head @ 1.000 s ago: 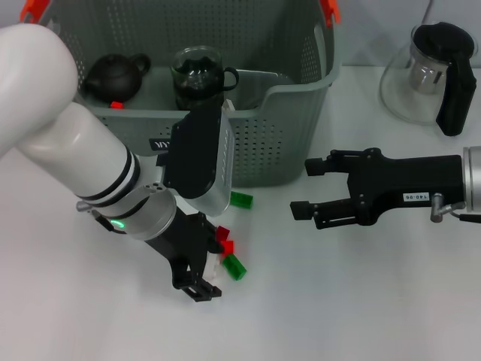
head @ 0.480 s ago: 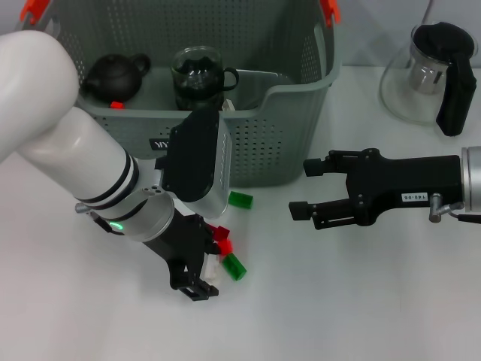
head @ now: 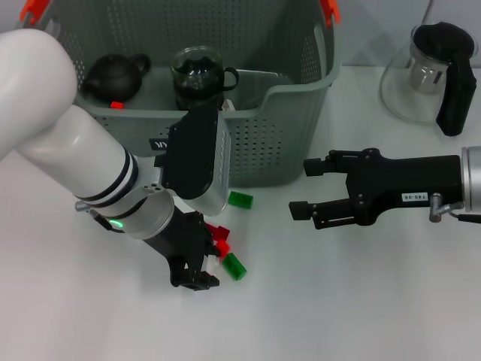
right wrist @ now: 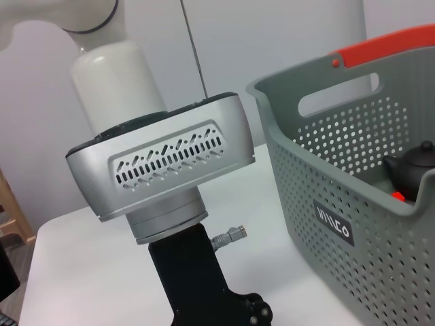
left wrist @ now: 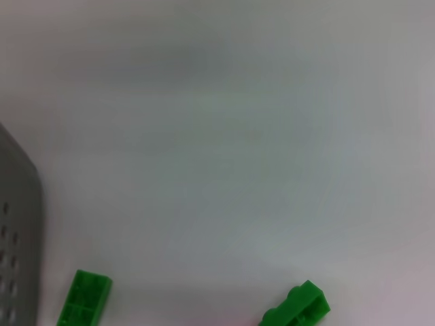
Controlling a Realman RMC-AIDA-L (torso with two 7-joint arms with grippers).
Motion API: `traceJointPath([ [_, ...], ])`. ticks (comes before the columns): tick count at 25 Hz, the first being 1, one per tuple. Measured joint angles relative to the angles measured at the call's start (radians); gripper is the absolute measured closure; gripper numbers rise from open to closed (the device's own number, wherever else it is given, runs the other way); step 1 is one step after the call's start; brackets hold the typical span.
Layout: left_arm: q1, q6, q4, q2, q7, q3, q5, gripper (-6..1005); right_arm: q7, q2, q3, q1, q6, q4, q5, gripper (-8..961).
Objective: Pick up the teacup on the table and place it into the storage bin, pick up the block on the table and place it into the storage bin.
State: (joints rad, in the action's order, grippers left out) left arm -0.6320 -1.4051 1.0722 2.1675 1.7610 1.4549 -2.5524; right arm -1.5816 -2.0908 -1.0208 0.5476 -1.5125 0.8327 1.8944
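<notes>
Head view: left claw (head: 201, 272) low on the surface (head: 361, 301) among blocks (head: 234, 265) beside the bin (head: 301, 98); its grip cannot be told. Teacup (head: 197, 75) inside the bin. Right claw (head: 308, 189) spread wide, empty. Left wrist view: two green blocks (left wrist: 84, 297) lying apart.

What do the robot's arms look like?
The left arm is glossy white with black rings, a silver vented wrist box and a green light. Its end effector is black. The right end effector is black too, on a silver cuff with a small white label.
</notes>
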Motion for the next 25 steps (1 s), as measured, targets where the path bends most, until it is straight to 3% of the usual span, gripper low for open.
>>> traceJointPath([
  [7,-0.004,0.001,-0.010,0.000,0.000,-0.002,0.000,585,0.000,0.000,0.008,0.003,-0.001,0.000,0.000,41],
  [15,-0.007,-0.054,0.017,0.000,0.010,-0.056,0.010,573,0.003,0.000,0.010,0.003,-0.002,0.000,0.000,41],
  [20,-0.002,-0.223,0.098,0.001,0.015,-0.229,0.065,557,0.007,0.001,0.012,0.003,-0.001,0.000,0.000,41],
  [23,-0.006,-0.369,0.156,-0.001,0.031,-0.397,0.157,548,0.008,0.005,0.012,0.003,-0.005,0.000,0.001,42],
  [25,-0.026,-0.462,0.182,-0.006,0.053,-0.556,0.252,542,0.008,0.008,0.012,0.001,-0.007,0.000,0.001,42],
])
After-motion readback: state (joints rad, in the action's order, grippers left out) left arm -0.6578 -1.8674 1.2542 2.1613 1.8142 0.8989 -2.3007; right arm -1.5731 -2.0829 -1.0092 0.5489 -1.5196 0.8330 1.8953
